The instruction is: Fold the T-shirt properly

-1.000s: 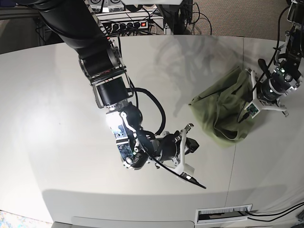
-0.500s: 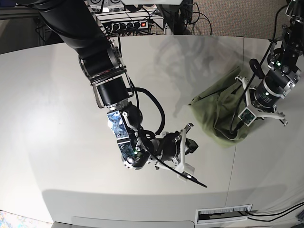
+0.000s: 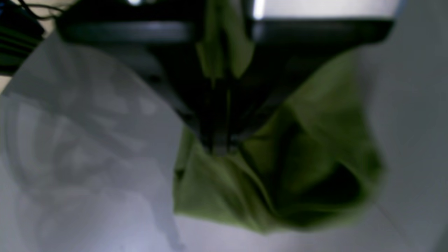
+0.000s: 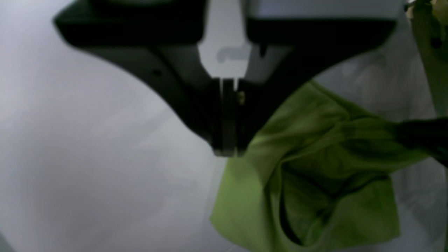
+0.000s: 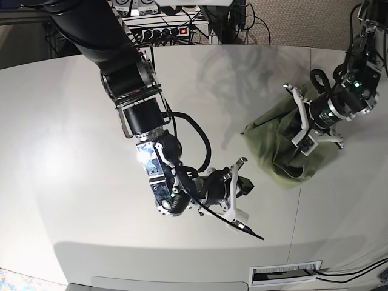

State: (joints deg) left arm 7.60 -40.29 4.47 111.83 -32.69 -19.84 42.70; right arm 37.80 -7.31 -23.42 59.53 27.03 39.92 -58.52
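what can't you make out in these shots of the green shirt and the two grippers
- Olive-green cotton T-shirt: bunched in a heap in the base view, so sleeves, collar and tag cannot be told apart; the left arm covers its right side.
- Left gripper: left wrist view is blurred. Cloth shows behind the shut, empty fingers, but which part of the shirt is unclear.
- Right gripper: shut and empty; its fingertips are too small in the base view.

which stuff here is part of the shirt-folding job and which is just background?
Job:
- T-shirt, olive green, bunched up on the table
- left pincer, shut, holding nothing, above the T-shirt
- right pincer, shut, holding nothing, short of the shirt

Background:
- power strip and cables behind the table
- vent slot at the near edge
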